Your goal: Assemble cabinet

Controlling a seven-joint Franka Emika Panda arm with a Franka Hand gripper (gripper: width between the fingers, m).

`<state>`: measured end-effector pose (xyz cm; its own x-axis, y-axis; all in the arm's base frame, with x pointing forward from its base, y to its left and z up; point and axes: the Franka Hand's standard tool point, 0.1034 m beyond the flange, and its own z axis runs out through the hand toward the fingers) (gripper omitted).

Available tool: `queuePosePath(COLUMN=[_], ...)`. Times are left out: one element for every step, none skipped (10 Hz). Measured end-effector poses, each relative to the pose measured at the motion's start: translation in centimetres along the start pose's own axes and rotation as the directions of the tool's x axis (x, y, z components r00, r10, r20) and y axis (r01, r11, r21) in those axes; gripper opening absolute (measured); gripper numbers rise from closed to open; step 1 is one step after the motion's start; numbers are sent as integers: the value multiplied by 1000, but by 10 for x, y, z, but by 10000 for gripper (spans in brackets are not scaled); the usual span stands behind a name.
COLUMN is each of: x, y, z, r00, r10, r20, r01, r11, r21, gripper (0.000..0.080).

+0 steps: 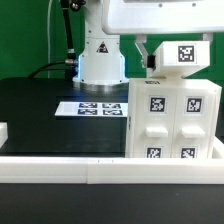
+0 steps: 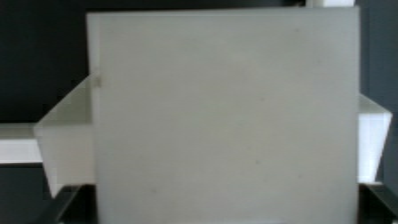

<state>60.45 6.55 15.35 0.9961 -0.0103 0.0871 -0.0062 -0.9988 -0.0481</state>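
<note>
Lowering the white tagged panel (image 1: 183, 55), which the pincer (image 2: 222, 205) appears to clamp by its edges just above the cabinet (image 1: 170, 120), could jam it if misaligned.

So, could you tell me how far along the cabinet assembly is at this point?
Looks done: the cabinet body stands upright with its tagged door panels in place. In hand: a tagged white top piece is at the body's top, clamped in the gripper. Left: probably seating or fastening that piece, though no seam is visible to confirm.
</note>
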Motion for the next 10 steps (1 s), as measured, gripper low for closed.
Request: queuePosePath(x=[0, 0, 0, 0, 0, -1, 2, 12, 18, 15], y=[0, 0, 0, 0, 0, -1, 0, 0, 1, 4], z=[0, 0, 1, 1, 0, -3, -8, -14, -23, -26], r00=[1000, 1000, 1000, 1000, 1000, 1000, 1000, 999, 988, 982], r10=[0, 0, 0, 0, 1, 5, 7, -12, -36, -60], r20=[0, 0, 1, 1, 3, 27, 29, -34, -148, -180], r01=[0, 0, 0, 0, -1, -5, -7, 12, 37, 61], r11=[1000, 1000, 1000, 1000, 1000, 1000, 1000, 1000, 999, 998], r21=[0, 0, 0, 0, 0, 1, 3, 4, 1, -4], gripper=[563, 577, 577, 751, 751, 790, 797, 797, 797, 797])
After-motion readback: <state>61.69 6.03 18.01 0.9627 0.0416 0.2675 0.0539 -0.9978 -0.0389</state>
